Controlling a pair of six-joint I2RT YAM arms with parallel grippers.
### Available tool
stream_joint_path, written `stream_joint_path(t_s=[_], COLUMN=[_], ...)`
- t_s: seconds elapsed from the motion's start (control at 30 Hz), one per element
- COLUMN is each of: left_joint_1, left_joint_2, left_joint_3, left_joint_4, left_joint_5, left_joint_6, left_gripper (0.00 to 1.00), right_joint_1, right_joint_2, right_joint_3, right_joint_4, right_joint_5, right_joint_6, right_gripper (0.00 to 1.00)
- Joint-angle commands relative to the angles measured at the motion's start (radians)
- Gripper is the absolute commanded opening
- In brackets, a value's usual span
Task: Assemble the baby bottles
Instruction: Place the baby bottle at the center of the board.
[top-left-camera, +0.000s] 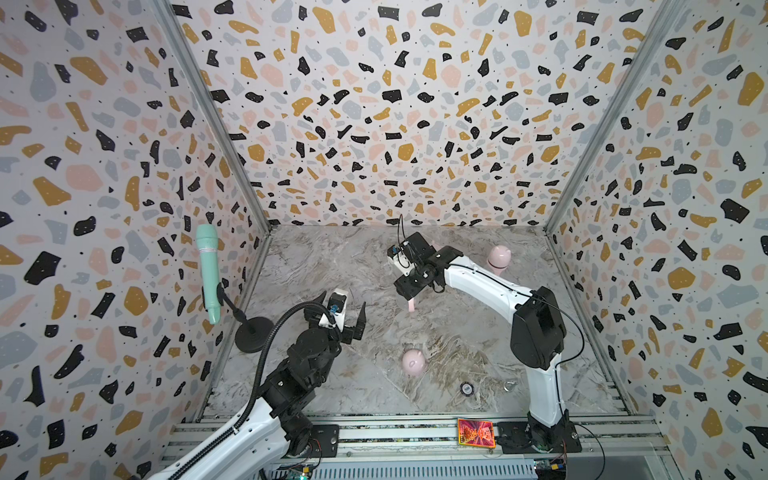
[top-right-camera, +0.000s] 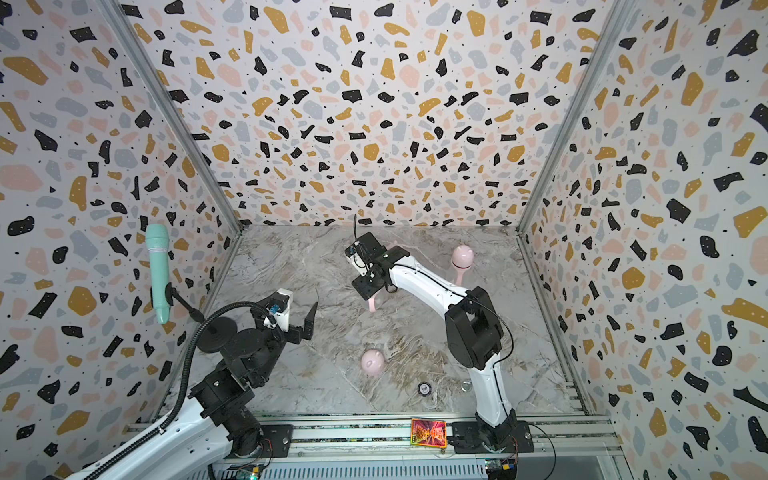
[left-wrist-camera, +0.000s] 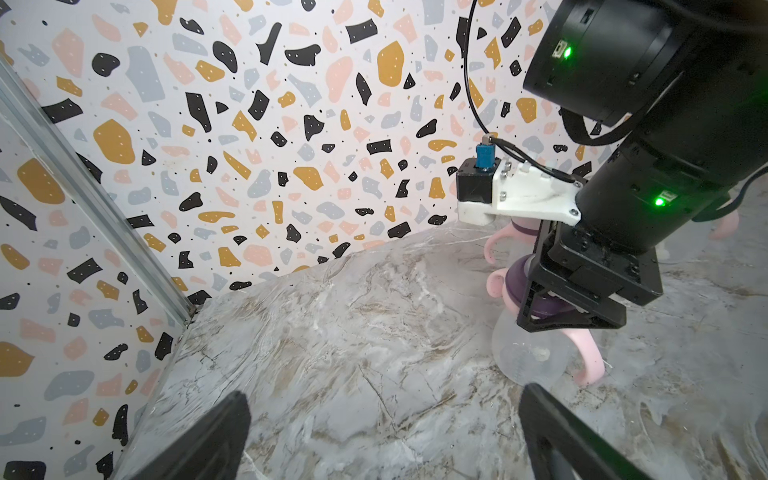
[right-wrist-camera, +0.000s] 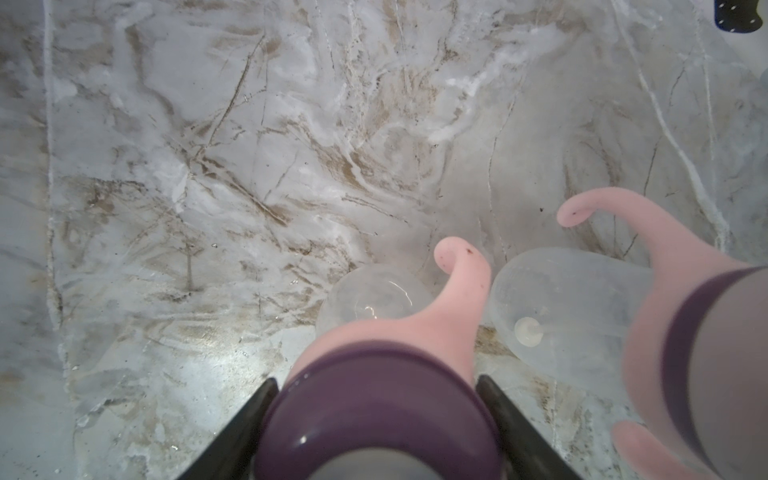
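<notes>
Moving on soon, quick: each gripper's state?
Left gripper: open, empty.
Right gripper: jaws around purple collar of clear plastic baby bottle; grip cannot be told.

This is a robotics lab, more exactly a boxed-in test cell for tabletop manipulation. Flat terrazzo-print wall panels (top-left-camera: 374, 104) meet at bare aluminium corner profiles (top-left-camera: 216, 124) around a marble-look tabletop (top-left-camera: 332, 266). Along the front run slotted aluminium rails (top-left-camera: 395, 432), and two white-and-black robot arms are bolted there, the left arm (top-left-camera: 257, 419) and the right arm (top-left-camera: 478, 282). A corrugated cable conduit (top-left-camera: 260, 365) and bare circuit boards (top-left-camera: 550, 464) lie exposed. A wrist camera (left-wrist-camera: 478, 187) sits on a white bracket, with green status lights (left-wrist-camera: 659, 202) glowing on the joints. A mint-green microphone (top-left-camera: 206, 266) on a black desk stand (top-left-camera: 253, 334) leans over the table, where a clear baby bottle (left-wrist-camera: 528, 357) stands amid the hardware
</notes>
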Motion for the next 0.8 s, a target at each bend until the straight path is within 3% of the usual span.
stream_joint_path(t_s=[0.0, 0.37, 0.6, 0.77], left_joint_1=[0.000, 0.000, 0.001, 0.000], left_joint_2=[0.008, 0.034, 0.059, 0.063], left_joint_3=[0.042, 0.053, 0.058, 0.053], left_joint_4=[0.022, 0.017, 0.021, 0.029], left_joint_5=[-0.008, -0.007, -0.039, -0.077], left_joint_6=[0.006, 0.008, 0.000, -0.015], left_gripper=[1.00, 1.00, 1.00, 1.00], right_joint_1=[0.001, -0.013, -0.011, -0.003], right_joint_2=[-0.009, -0.060, -0.134, -0.265], right_joint_3=[0.041, 0.053, 0.024, -0.105], right_joint_4=[-0.045, -0.037, -0.074, -0.062], right_joint_5=[-0.007, -0.043, -0.032, -0.023], right_joint_6=[-0.010, -0.003, 0.014, 0.036], right_gripper=[0.81, 0.98, 1.00, 0.99])
